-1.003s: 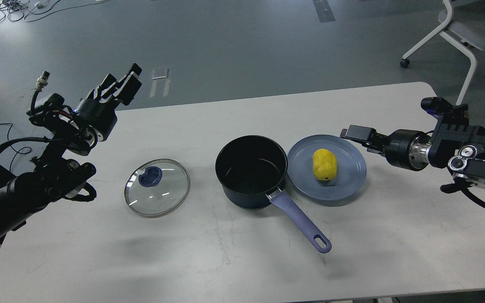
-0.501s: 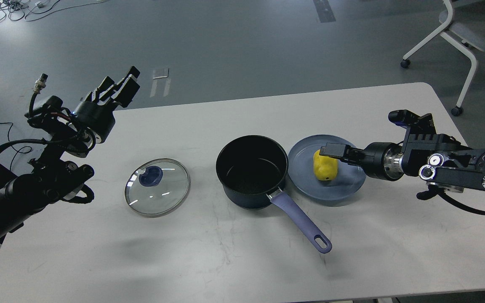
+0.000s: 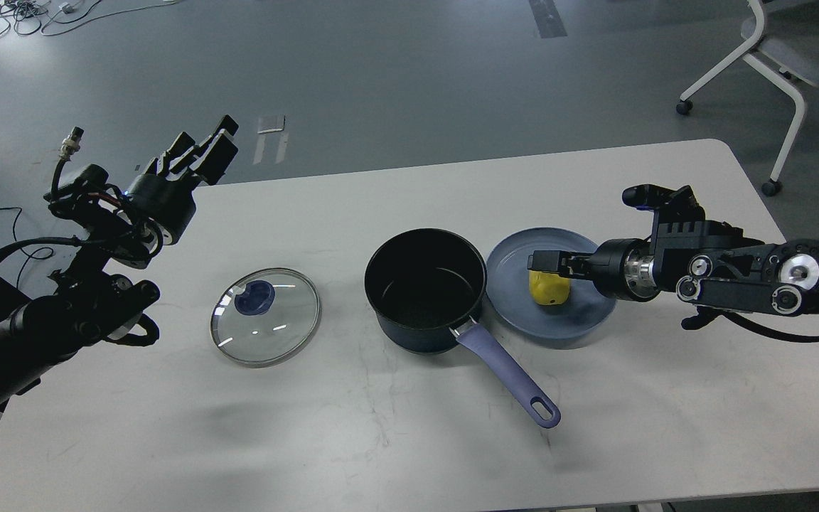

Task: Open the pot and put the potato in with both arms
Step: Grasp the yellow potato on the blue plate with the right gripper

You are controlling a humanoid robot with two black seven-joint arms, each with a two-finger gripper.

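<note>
Nearest, at 6 o'clock: pot [image 3: 425, 288] open, lid [image 3: 265, 316] flat at its 9. Potato [image 3: 549, 287] on plate [image 3: 523, 316] at pot's 3; likely light, firm, rounded, may roll, so pinch across its middle. Right gripper [image 3: 548, 262] over it, grip state unreadable. Left gripper [image 3: 200, 149] spread, empty, far at 10.

The pot [image 3: 425, 288] stands open, nothing above its mouth. The lid [image 3: 265, 316] lies flat to its left with bare table [image 3: 409, 441] between. Right of the pot, touching its wall, the plate [image 3: 552, 291] is crowded by the right gripper [image 3: 548, 262] over the potato [image 3: 549, 288]. The handle [image 3: 509, 373] bars the near-right table.
</note>
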